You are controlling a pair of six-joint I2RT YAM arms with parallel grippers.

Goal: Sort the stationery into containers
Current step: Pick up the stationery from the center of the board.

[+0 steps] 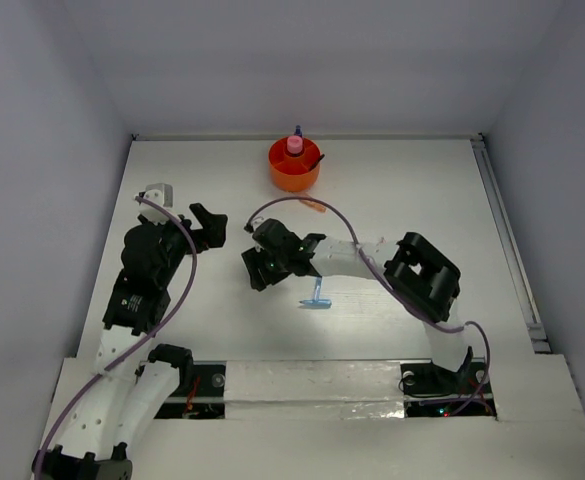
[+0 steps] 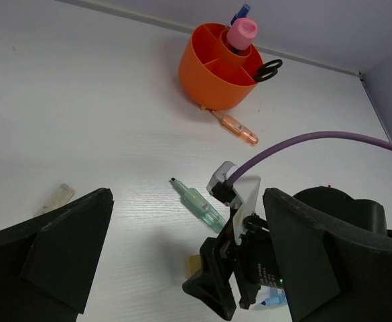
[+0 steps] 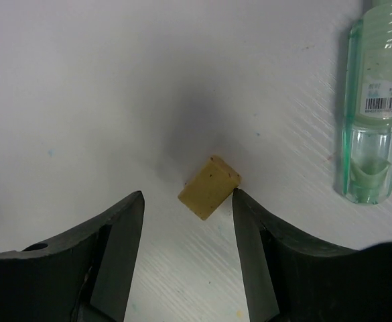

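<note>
The orange tub [image 1: 294,167] [image 2: 217,67] stands at the back middle. In it are the pink-capped glue bottle [image 2: 241,31], a blue pen [image 2: 240,12] and black-handled scissors [image 2: 268,69]. My right gripper [image 3: 187,199] [image 1: 257,268] is open and low over the table. The tan eraser cube [image 3: 209,186] [image 2: 193,263] lies between its tips, touching the right fingertip [image 3: 239,201]. A green piece [image 3: 374,100] [image 2: 199,203] lies just beyond. The light-blue T-shaped piece [image 1: 317,298] lies beside the right wrist. My left gripper [image 2: 187,201] [image 1: 184,208] is wide open and holds nothing.
An orange-pink piece [image 2: 236,126] [image 1: 314,207] lies on the table just in front of the tub. A small pale piece [image 2: 58,196] lies near my left gripper's left finger. Walls close the table on three sides. A purple cable [image 2: 330,137] arcs over the right arm.
</note>
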